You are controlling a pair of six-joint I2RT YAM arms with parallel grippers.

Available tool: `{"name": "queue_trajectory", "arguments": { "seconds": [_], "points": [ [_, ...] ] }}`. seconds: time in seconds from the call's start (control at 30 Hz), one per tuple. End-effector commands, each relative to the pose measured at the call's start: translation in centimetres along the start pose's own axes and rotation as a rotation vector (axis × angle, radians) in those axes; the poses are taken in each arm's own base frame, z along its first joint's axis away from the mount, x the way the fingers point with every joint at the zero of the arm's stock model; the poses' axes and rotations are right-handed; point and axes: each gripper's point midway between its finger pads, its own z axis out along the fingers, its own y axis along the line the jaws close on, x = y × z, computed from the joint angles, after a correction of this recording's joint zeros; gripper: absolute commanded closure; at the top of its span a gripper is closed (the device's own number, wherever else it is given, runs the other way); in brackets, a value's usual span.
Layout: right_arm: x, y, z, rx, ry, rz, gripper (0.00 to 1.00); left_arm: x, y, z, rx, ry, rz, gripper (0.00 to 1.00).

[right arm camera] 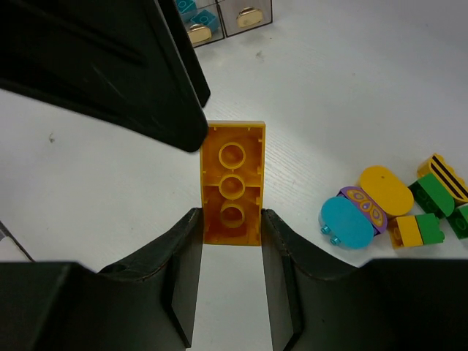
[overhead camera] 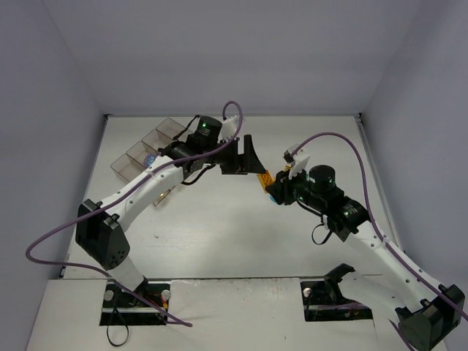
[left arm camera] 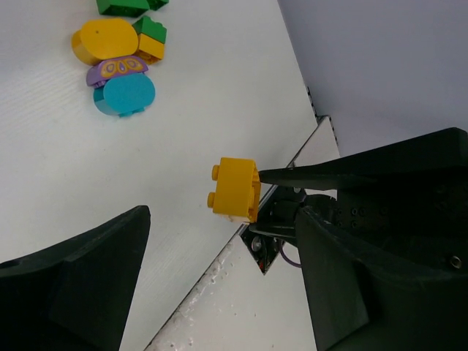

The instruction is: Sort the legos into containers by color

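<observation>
My right gripper [right arm camera: 232, 227] is shut on an orange-yellow brick [right arm camera: 232, 183] and holds it above the table; the brick also shows in the top view [overhead camera: 268, 178] and the left wrist view [left arm camera: 235, 189]. My left gripper [left arm camera: 219, 292] is open and empty, its jaws wide apart just beyond the brick's far end; it shows in the top view [overhead camera: 246, 157]. Loose legos lie in a pile: a cyan rounded one [right arm camera: 346, 223], a purple one [right arm camera: 364, 207], a yellow oval [right arm camera: 386, 190] and green ones [right arm camera: 431, 196]. The clear containers [overhead camera: 150, 146] stand at the far left.
The bins' near ends [right arm camera: 219, 18] show cyan and yellowish pieces. The same pile shows in the left wrist view [left arm camera: 121, 66]. The left gripper's black finger [right arm camera: 110, 66] looms over the brick. The table's near edge [left arm camera: 219, 263] runs below the brick.
</observation>
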Motion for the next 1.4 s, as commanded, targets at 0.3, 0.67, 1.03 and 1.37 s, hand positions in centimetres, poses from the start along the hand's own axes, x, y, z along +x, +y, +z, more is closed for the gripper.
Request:
{"name": "queue_trajectory", "arguments": {
  "seconds": [0.3,0.67,1.03,1.37],
  "points": [
    [-2.2,1.2,0.7,-0.051,-0.088,-0.025,1.0,-0.7,-3.4,1.4,0.056,-0.006,0.063,0.56],
    [-1.7,0.7,1.6,-0.032,-0.067,-0.022,0.76,-1.0,-2.3,2.5,0.037,-0.01,0.088,1.0],
    [0.1,-0.5,1.8,0.042,-0.011,0.042,0.34,-11.8,9.4,-4.9,-0.361,-0.259,0.183,1.0],
    [1.8,-1.5,1.1,0.108,0.014,0.094,0.34,-20.0,23.2,-9.3,-0.707,-0.365,0.197,1.0]
  ]
}}
